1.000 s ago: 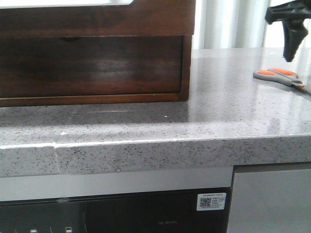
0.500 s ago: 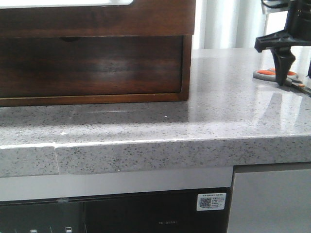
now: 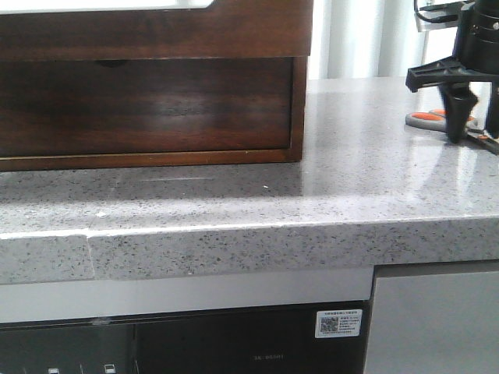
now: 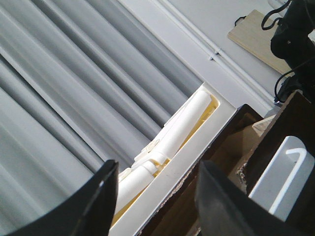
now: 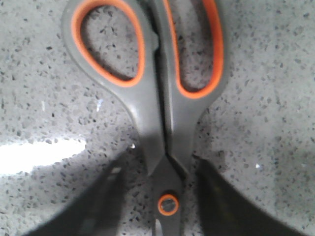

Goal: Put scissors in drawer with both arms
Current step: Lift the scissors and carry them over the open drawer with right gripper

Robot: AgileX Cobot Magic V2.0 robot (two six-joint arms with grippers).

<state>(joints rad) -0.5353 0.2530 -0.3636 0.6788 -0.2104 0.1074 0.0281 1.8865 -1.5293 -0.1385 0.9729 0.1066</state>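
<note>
speckled grey countertop (image 3: 327,179), wooden cabinet frame (image 3: 156,27)

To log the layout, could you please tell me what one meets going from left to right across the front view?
Drawer → cabinet frame's right side post → bare countertop → scissors, with the right gripper over them.

Speckled grey stone countertop (image 3: 374,179), pale pleated curtain (image 3: 366,39) behind, dark appliance (image 3: 195,347) below

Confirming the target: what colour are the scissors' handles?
Grey with orange loop linings on the scissors, clearest in right wrist view.
</note>
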